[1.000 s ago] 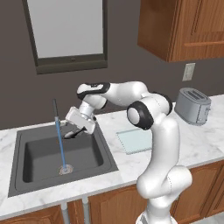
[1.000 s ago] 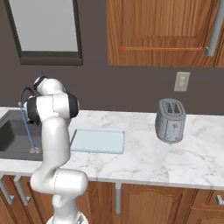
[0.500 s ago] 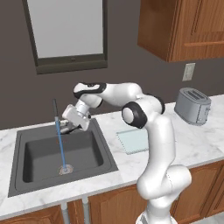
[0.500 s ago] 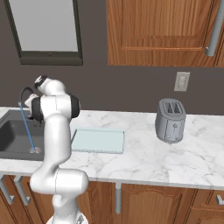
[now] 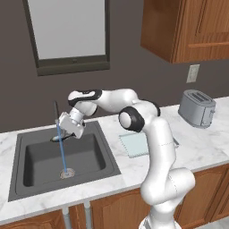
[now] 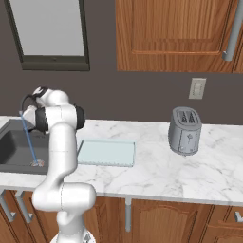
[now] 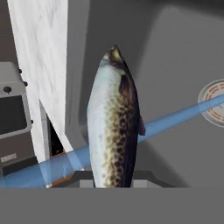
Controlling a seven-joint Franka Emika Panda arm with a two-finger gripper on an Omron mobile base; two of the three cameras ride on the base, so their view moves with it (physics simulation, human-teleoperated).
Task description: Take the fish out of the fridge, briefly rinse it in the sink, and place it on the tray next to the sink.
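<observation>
Your end effector (image 5: 62, 134) hangs over the sink (image 5: 27, 188), clenched, it seems, on the fish (image 7: 113, 127), though its fingertips are hidden. A blue water stream (image 5: 61, 150) runs past the fish to the drain (image 5: 67, 173). The tray (image 6: 107, 153) lies on the bench beside the sink.

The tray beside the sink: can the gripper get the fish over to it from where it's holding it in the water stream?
Probably yes. The gripper holds the fish over the sink, and the tray lies bare just past the basin's right rim, with only open counter between them.
</observation>
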